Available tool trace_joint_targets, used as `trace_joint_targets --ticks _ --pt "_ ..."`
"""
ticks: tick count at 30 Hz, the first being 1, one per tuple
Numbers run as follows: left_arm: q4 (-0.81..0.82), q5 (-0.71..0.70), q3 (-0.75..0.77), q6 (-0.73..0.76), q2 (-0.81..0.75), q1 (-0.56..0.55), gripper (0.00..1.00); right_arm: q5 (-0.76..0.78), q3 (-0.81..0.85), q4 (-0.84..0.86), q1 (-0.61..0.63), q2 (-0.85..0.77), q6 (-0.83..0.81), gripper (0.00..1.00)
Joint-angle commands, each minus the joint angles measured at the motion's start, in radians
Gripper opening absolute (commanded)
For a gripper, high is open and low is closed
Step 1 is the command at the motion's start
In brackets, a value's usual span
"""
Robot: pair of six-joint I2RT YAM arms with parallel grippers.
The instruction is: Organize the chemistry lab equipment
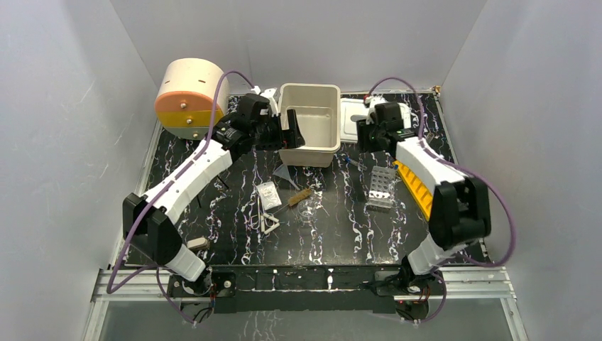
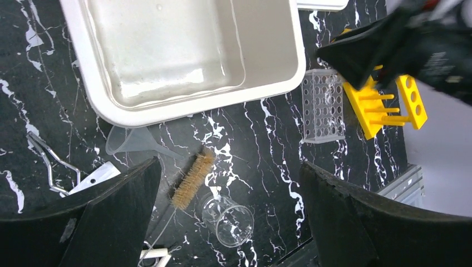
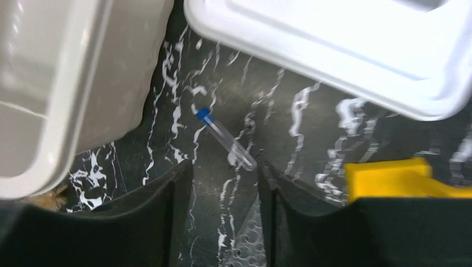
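Marbled table: left gripper spread wide, right gripper parted, empty

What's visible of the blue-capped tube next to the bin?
The tube is small, clear plastic or glass, looks empty, with a blue cap on one end and a rounded bottom. It lies flat and diagonal on the black marbled table, between the beige bin and the white lid. Its rounded end sits by the open right gripper, not held.
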Motion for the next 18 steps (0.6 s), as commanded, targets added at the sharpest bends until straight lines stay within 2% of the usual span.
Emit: trace_joint_targets --ticks 1,9,18 --pt "-0.003 -0.038 -0.022 -0.042 -0.092 0.016 0.93 -0.134 0.027 0.012 0.026 0.173 -0.012 0.51" --pt "0.002 -0.038 -0.031 -0.036 -0.098 0.021 0.94 -0.130 0.066 0.005 0.029 0.312 -0.036 0.57" --pt "0.001 -0.038 -0.037 -0.025 -0.102 0.026 0.95 -0.059 0.177 -0.091 0.061 0.414 -0.087 0.54"
